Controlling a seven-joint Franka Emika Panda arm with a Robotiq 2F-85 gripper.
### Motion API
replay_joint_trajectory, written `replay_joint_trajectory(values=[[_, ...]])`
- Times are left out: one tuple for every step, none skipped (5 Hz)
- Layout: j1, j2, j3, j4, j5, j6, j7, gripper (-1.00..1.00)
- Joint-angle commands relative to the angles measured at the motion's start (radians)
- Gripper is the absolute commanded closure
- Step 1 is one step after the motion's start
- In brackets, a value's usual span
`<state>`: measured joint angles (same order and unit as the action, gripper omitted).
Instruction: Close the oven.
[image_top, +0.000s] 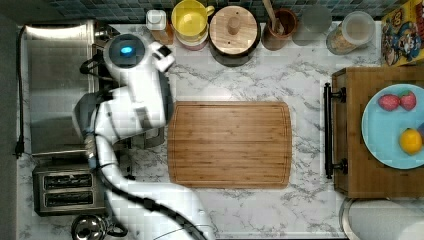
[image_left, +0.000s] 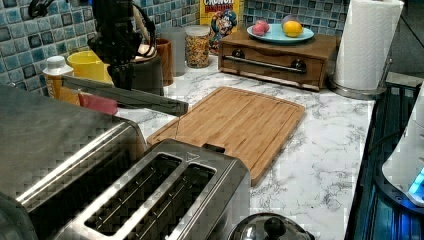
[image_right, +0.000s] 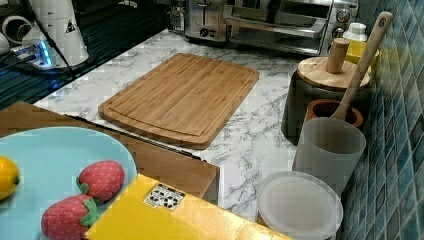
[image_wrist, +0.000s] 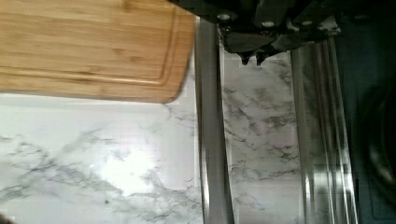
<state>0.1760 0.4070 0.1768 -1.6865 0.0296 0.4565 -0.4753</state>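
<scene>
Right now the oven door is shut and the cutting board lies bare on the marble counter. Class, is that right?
Not quite: the oven door hangs open, as the right view shows. The cutting board does lie bare on the marble counter.

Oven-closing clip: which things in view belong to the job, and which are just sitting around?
Job:
- oven, door dropped open
- its bar handle
- gripper, above the gap between handle and door

Bystanders:
- two-slot toaster
- cutting board
- blue plate of toy fruit
- paper towel roll
- cereal box
</scene>
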Motion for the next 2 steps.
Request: replay_joint_trajectory(values=[[0.211, 0.009, 0.103, 0.282, -0.151, -0.051, 0.263, 1.0], [0.251, 0.006, 0.066, 0.315, -0.277, -0.079, 0.401, 1.0]])
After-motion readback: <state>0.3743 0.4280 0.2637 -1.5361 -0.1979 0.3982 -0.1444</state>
